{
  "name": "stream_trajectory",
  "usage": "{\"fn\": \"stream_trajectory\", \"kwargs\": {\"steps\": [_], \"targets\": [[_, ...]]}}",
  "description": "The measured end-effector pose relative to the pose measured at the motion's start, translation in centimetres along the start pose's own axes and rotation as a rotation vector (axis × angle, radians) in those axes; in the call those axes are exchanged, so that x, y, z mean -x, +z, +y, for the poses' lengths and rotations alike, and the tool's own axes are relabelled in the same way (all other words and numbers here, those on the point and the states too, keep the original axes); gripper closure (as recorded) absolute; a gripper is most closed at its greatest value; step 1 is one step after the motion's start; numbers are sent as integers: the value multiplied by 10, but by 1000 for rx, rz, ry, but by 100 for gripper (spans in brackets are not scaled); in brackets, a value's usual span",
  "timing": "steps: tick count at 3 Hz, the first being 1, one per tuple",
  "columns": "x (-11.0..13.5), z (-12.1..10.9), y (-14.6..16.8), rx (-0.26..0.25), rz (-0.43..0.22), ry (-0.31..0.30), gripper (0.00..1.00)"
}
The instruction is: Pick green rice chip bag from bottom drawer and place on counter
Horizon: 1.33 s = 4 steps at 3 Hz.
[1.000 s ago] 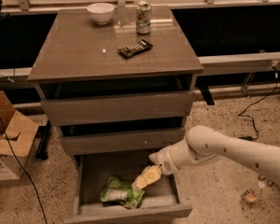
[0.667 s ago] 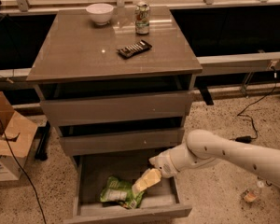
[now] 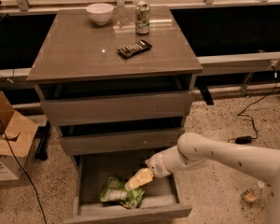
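The green rice chip bag (image 3: 116,192) lies crumpled on the floor of the open bottom drawer (image 3: 130,213), left of middle. My gripper (image 3: 136,181) reaches into the drawer from the right on a white arm and hangs just above the bag's right end, pale fingers pointing down-left. I see no bag held in it. The counter (image 3: 84,55) is the glossy grey-brown top above the three drawers.
On the counter stand a white bowl (image 3: 100,13), a green-and-white drink can (image 3: 142,17) and a dark wrapped snack bar. A cardboard box (image 3: 7,139) sits on the floor at the left. Cables and a small bottle (image 3: 251,194) lie on the floor at the right.
The gripper has shifted slightly down and left toward the bag. The bag has not moved.
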<state>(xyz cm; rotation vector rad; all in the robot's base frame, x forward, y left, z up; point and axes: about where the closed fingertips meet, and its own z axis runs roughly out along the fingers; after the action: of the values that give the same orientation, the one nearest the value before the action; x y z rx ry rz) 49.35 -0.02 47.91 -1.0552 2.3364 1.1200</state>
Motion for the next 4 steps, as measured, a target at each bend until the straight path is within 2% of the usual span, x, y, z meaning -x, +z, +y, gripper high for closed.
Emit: {"fn": "stream_trajectory", "kwargs": {"steps": [1,2,3,4], "targets": [[-11,-42,63,-41,-17,87,0],[-19,-70,100,-95,-18,125,0],[-35,-101,130,-112,-24,152,0],[-41,-104,138,-105,-17,168,0]]}}
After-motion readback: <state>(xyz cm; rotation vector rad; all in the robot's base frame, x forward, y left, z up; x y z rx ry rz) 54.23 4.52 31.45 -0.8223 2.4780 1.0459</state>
